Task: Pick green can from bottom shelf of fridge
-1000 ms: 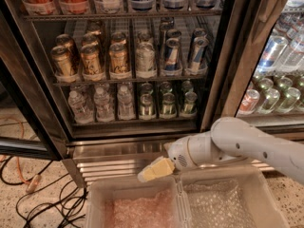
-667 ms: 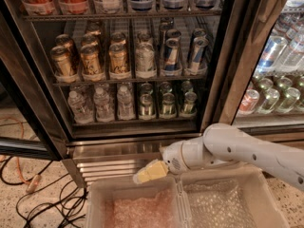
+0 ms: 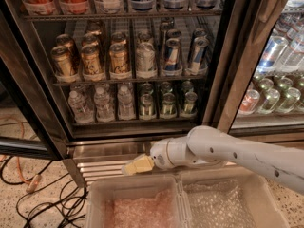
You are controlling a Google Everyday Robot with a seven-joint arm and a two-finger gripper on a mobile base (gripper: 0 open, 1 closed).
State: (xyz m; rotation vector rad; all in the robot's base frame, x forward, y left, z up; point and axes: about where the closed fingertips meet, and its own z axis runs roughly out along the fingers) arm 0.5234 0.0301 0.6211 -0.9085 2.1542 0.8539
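The fridge (image 3: pixel 42 80) stands open in front of me. On its bottom shelf (image 3: pixel 133 123), several green cans stand in three rows right of centre, the front ones being the left can (image 3: pixel 147 107), the middle can (image 3: pixel 167 105) and the right can (image 3: pixel 189 103). My gripper (image 3: pixel 135 166) is yellowish, on a white arm (image 3: pixel 228 153) that comes in from the right. It hangs below the bottom shelf in front of the ribbed steel base grille (image 3: pixel 102 169), pointing left. It is apart from the cans and holds nothing that I can see.
Water bottles (image 3: pixel 102 103) fill the bottom shelf's left half. Gold-brown cans (image 3: pixel 90 61) and tall blue-silver cans (image 3: pixel 172 55) stand on the rack above. A second cooler (image 3: pixel 270 94) is at the right. Two plastic bins (image 3: pixel 142 205) sit below the arm. Cables (image 3: pixel 33 194) lie on the floor at left.
My gripper and arm have moved to the left along the base grille, staying at about the same height. Nothing in the fridge has moved.
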